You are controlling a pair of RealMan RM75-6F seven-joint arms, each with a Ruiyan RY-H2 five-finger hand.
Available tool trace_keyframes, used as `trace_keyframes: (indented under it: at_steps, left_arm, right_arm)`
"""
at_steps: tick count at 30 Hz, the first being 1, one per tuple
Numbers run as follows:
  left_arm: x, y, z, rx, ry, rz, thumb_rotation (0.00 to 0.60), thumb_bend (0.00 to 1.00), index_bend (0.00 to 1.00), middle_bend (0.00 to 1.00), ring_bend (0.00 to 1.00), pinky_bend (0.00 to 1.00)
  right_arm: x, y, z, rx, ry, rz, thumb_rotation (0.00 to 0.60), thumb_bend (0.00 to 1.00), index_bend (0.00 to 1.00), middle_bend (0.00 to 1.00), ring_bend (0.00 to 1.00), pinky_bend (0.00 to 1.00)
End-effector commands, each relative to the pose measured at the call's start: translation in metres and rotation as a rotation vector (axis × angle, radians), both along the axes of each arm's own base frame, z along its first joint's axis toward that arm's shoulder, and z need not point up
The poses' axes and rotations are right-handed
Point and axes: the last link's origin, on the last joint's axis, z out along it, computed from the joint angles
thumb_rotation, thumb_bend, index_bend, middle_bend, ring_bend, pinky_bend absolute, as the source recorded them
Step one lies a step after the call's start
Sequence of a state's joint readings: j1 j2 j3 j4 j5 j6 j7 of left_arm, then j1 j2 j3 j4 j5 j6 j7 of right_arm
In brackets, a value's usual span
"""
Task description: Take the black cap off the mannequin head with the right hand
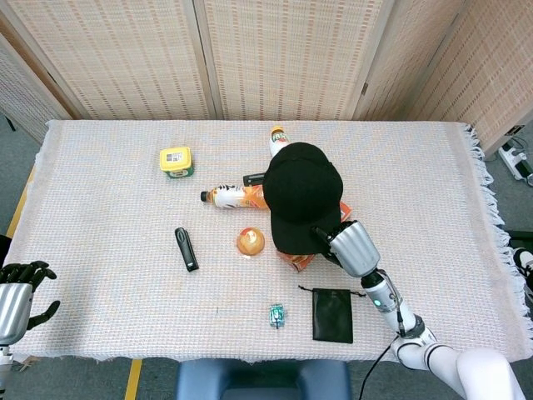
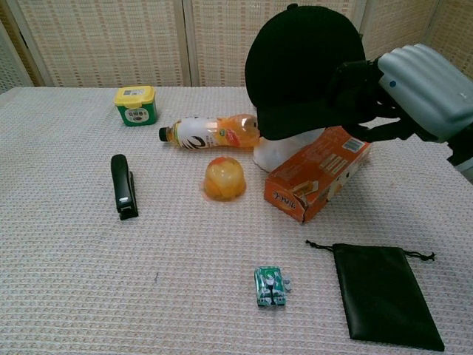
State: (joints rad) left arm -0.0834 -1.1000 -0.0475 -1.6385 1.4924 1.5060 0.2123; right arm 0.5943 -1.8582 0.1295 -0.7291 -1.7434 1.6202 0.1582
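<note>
Only the head view catches the left hand [image 1: 18, 287] at 8 o'clock, empty, fingers loosely apart; right hand [image 2: 414, 92] grips the cap [image 2: 307, 70] brim. Woven tablecloth [image 1: 108, 233], wicker screens [image 1: 283, 50] behind.

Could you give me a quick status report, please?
Right hand grips black cap, still on mannequin head. Left hand idle, open. Orange box close below.

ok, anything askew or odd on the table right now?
Yes: the black cap sits tilted on the white mannequin head, its brim gripped by the right hand. The orange plastic drink bottle lies on its side, and the orange cardboard box leans against the head.
</note>
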Motion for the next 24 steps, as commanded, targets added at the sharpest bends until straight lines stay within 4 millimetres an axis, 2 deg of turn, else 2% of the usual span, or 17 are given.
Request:
trace_keyframes:
  at_steps: [1,7,10,16,24]
  left_arm:
    - [0.001,0.0,0.0,-0.001,-0.002,-0.004,0.6,0.25,0.44,0.33,0.31,0.25]
    - [0.002,0.001,0.0,-0.004,-0.002,-0.008,0.6,0.25,0.44,0.33,0.31,0.25]
    - [0.0,0.0,-0.004,-0.027,0.012,0.002,0.6,0.25,0.44,0.33,0.31,0.24]
    - [0.002,0.002,-0.004,-0.024,0.01,-0.005,0.6,0.25,0.43,0.33,0.31,0.24]
    - [0.002,0.001,-0.005,-0.04,0.015,0.002,0.6,0.25,0.43,0.32,0.3,0.24]
  right_arm:
    - [0.002,-0.001,0.007,-0.009,-0.029,-0.005,0.6,0.8,0.76,1.0,1.0,1.0]
    - [0.006,-0.004,0.015,-0.021,-0.068,-0.018,0.6,0.85,0.81,1.0,1.0,1.0]
    - [0.018,-0.016,0.031,-0.052,-0.173,-0.057,0.6,0.87,0.82,1.0,1.0,1.0]
    - [0.032,-0.027,0.045,-0.076,-0.22,-0.097,0.6,0.9,0.83,1.0,1.0,1.0]
    - [0.039,-0.043,0.061,-0.103,-0.25,-0.158,0.6,0.91,0.84,1.0,1.0,1.0]
